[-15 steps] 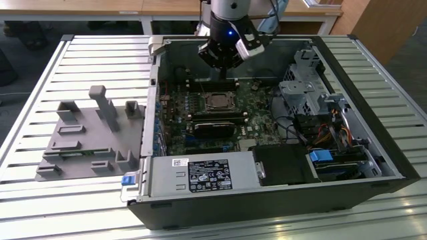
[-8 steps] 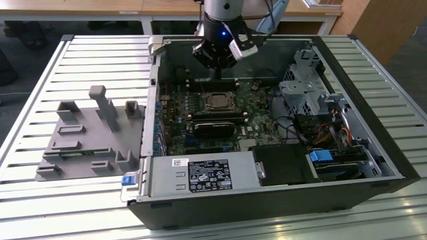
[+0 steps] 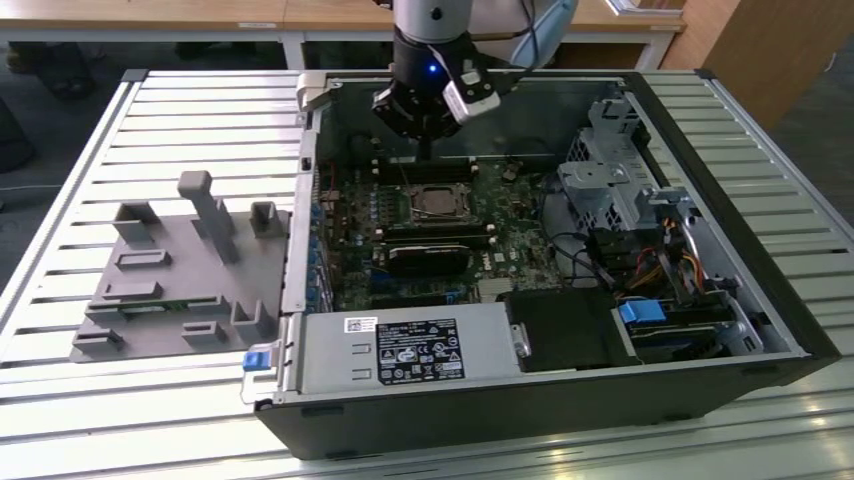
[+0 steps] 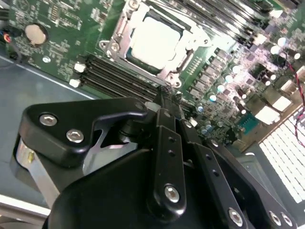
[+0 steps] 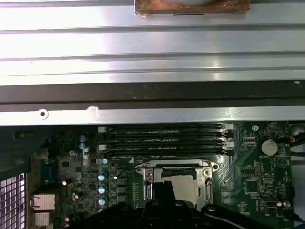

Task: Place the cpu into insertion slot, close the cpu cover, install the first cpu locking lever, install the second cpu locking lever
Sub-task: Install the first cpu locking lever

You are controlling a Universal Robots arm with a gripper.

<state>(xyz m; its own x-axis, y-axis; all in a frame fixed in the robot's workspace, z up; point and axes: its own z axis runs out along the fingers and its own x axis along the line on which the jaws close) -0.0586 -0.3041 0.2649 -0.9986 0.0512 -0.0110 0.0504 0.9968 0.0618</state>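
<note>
Plainly, inside the computer case (image 3: pixel 534 400), the pincer (image 4: pixel 164 94) hangs pressed together and empty over the motherboard (image 3: pixel 350 205), near the insertion slot (image 3: pixel 412 190). The cpu cover (image 4: pixel 187 59) looks lowered over the seated cpu (image 4: pixel 153 42). The lever step seems in hand, calling for a precise push.

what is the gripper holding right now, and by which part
Nothing, as far as can be seen: the gripper is shut, fingers pressed together with nothing between them. The cpu lies apart from it on the board, framed by the cpu cover.
</note>
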